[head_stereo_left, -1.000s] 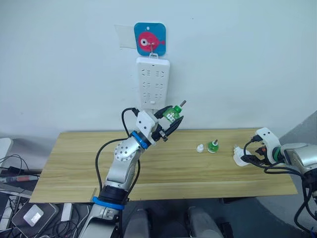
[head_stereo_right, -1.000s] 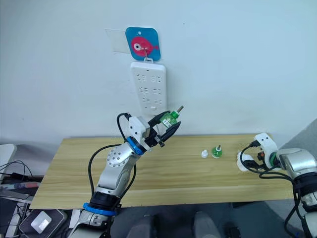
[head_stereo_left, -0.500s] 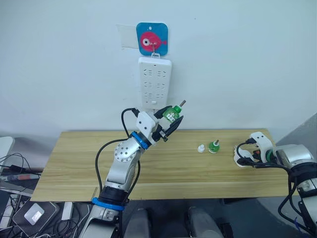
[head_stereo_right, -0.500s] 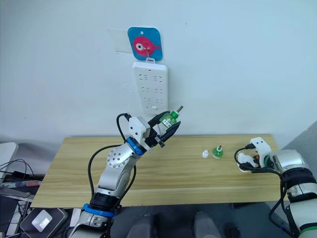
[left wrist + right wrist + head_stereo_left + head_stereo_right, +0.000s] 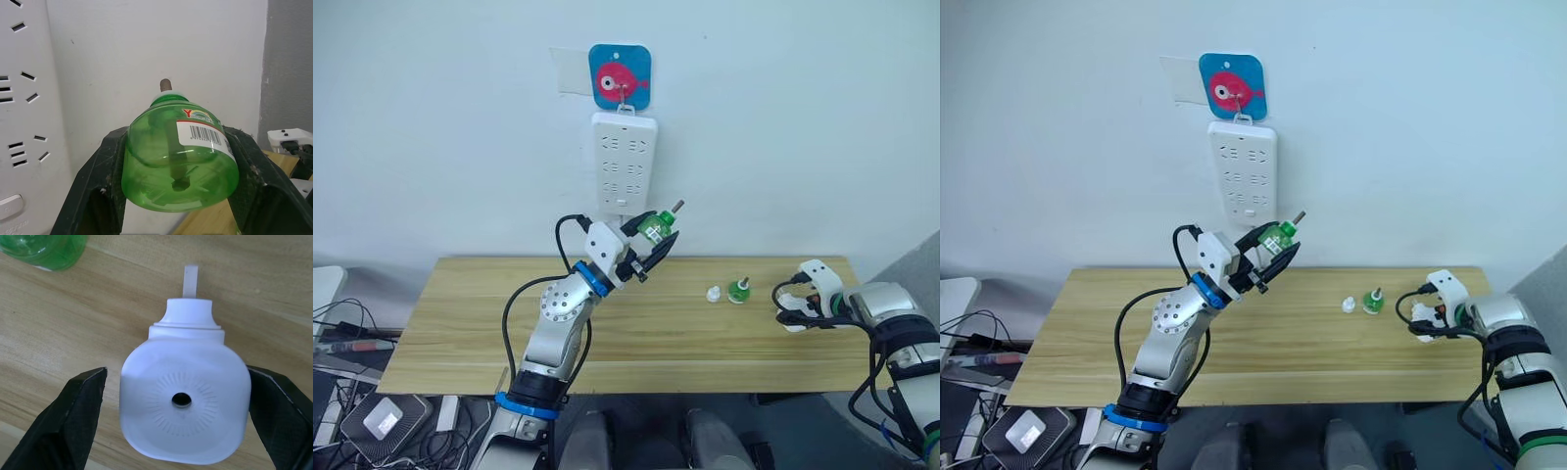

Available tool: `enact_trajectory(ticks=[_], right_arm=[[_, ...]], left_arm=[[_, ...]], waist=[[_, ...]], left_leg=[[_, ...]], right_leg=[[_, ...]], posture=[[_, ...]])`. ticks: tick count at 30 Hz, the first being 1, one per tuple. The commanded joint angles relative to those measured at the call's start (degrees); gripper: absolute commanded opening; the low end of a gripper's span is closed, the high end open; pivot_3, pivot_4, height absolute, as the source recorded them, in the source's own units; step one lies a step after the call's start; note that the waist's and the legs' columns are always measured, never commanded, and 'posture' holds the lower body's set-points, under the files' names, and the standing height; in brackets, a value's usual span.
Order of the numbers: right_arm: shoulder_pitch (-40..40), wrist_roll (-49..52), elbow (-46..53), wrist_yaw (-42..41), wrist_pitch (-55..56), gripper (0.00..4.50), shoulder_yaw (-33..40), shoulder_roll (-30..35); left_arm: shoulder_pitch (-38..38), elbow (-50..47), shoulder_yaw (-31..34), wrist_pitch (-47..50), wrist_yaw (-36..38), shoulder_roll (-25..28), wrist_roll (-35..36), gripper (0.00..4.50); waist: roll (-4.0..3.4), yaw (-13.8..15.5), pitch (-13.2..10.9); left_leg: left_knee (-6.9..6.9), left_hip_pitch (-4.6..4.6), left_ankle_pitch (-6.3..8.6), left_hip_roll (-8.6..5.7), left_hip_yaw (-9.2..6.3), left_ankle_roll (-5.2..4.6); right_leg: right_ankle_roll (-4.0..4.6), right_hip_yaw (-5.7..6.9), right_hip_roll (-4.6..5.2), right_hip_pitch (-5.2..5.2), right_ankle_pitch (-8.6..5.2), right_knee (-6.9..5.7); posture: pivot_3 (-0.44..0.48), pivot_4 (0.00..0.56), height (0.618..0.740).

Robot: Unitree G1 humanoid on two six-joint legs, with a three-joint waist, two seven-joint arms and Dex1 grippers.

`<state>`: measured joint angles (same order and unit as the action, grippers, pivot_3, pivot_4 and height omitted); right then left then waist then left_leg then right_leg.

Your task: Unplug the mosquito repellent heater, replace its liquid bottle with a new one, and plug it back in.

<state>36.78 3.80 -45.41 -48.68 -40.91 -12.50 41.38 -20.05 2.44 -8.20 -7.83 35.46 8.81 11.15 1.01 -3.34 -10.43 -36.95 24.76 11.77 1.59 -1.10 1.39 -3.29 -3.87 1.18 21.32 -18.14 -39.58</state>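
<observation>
While the left hand [image 5: 651, 242] is held raised in front of the wall-hung power strip [image 5: 625, 162], its two fingers are closed around a green liquid bottle [image 5: 179, 154], wick end pointing up and away. The right hand [image 5: 178, 431] is set low over the right end of the wooden table [image 5: 460, 323]. The mosquito repellent heater [image 5: 183, 407] lies there on its side, unplugged, its round vent hole facing the wrist camera. The right hand is open, one finger on each side of the white body and apparently apart from it. A second green bottle [image 5: 735, 290] stands near the heater, with a small white cap [image 5: 712, 293] just beside it. The step in hand is judged to be grasping the heater. It is best done with the fingers centred on the widest part of the rounded shell and closed evenly, since smooth plastic may slip or roll. The underside should be left exposed so that the held bottle can be screwed in.
</observation>
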Motion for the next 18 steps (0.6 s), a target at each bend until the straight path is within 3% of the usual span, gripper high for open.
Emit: enact_trajectory(ticks=[1,3,8,11,14,18], right_arm=[[1.13,-0.53,-0.80,-0.59,1.02,3.40,1.84,0.11],[1.01,-0.63,-0.44,-1.36,0.85,2.95,2.12,0.61],[0.29,0.95,1.84,-5.57,-0.61,2.95,4.22,3.74],[-0.72,6.80,6.56,-15.06,-6.38,2.95,7.11,7.17],[-0.02,17.73,13.01,-24.44,-21.23,2.95,12.44,10.62],[4.16,31.29,19.45,-26.51,-44.27,2.95,22.11,13.26]], left_arm=[[-0.43,-2.17,-0.04,-0.39,-0.34,0.14,-0.25,2.27],[-0.44,-2.04,0.00,-0.33,-0.20,0.31,-0.20,2.27],[-0.02,-2.31,-0.36,0.55,1.39,1.30,0.55,2.27],[0.98,-4.00,-0.95,2.74,4.70,2.55,3.13,2.27],[1.93,-7.52,-1.83,6.46,9.76,4.34,7.28,2.27],[2.31,-11.66,-2.44,11.04,15.27,6.93,11.87,2.27]], waist=[[0.00,0.05,0.00],[0.00,0.04,0.00],[-0.01,0.13,0.00],[-0.05,0.16,-0.02],[-0.06,-0.01,-0.03],[-0.10,-0.28,-0.04]], left_leg=[[0.00,0.00,0.00,0.00,0.00,0.00],[-0.01,0.00,0.00,0.01,0.01,0.00],[0.00,-0.01,0.00,0.00,0.00,0.00],[0.02,-0.01,0.00,-0.02,0.01,0.00],[0.04,0.00,0.01,0.01,-0.02,0.00],[0.01,-0.03,0.01,0.03,-0.02,-0.01]], right_leg=[[0.00,0.00,0.00,0.00,0.00,0.00],[0.00,-0.01,0.00,-0.02,0.00,0.01],[0.00,0.01,0.00,-0.02,0.00,0.01],[0.00,0.00,0.02,-0.02,0.00,0.04],[0.00,0.02,0.00,-0.01,0.00,0.06],[0.01,-0.01,-0.03,-0.03,0.00,-0.01]], posture=[[-0.037,0.151,0.740],[-0.038,0.151,0.740],[-0.039,0.152,0.740],[-0.048,0.152,0.740],[-0.059,0.154,0.740],[-0.077,0.156,0.740]])
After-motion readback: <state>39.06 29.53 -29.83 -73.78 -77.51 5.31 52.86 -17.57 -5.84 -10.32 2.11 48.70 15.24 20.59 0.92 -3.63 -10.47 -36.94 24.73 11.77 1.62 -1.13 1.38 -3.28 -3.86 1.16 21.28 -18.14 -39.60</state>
